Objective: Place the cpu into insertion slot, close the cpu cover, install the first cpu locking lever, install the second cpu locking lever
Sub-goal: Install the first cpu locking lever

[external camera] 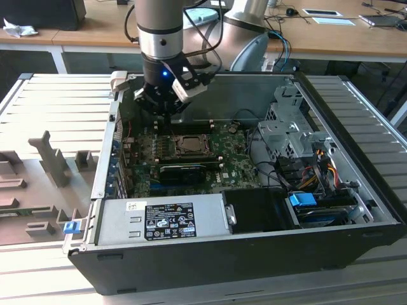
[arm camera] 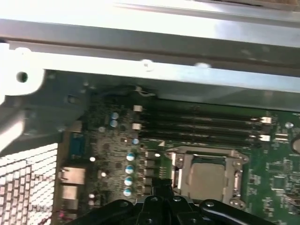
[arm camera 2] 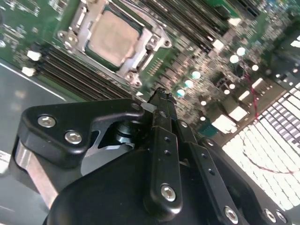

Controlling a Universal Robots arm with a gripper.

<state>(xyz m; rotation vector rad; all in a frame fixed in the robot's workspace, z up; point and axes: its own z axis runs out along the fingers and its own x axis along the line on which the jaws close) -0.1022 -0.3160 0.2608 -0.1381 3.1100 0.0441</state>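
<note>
Inside an open computer case (external camera: 210,260), the gripper (arm camera 2: 159,97), fingers (arm camera 2: 162,124) pressed together and empty, hovers near the cpu (arm camera 2: 112,37), which lies framed by the flat cpu cover (arm camera 2: 95,19).

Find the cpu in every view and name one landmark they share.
Exterior view: cpu in the middle of the motherboard, near the gripper.
Second wrist view: cpu framed by the cpu cover, beyond the gripper.
First wrist view: cpu in the same cover, next to the gripper.
Shared landmark: black memory slots alongside it.
</note>
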